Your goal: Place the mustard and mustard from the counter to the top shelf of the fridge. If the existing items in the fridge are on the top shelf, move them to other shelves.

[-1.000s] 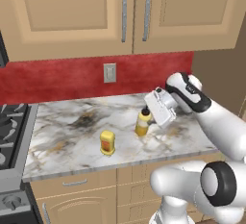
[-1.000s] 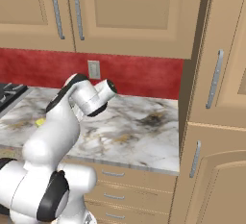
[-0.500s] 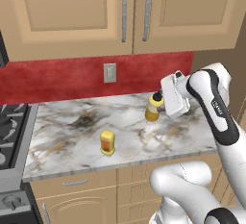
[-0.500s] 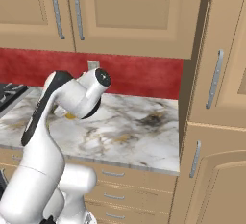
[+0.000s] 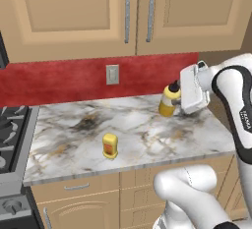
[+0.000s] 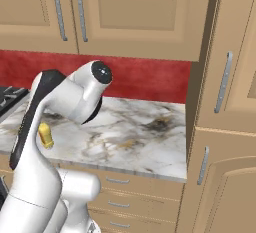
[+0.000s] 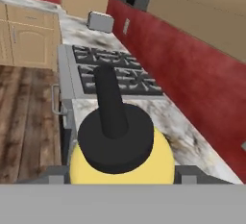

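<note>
The gripper (image 7: 120,172) gripped the mustard bottle (image 5: 169,100) between its jaws, above the counter (image 5: 147,134). The mustard jar (image 5: 110,146) stood well apart.

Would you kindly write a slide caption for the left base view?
Robot fingers clamp the mustard bottle lifted above the marbled counter; the squat jar waits near the front edge.

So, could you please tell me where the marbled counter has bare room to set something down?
The white marbled counter is bare between the black stove and the squat yellow jar, and right of the jar along the front edge. The back right is crowded: the gripper holds the amber-yellow bottle.
</note>
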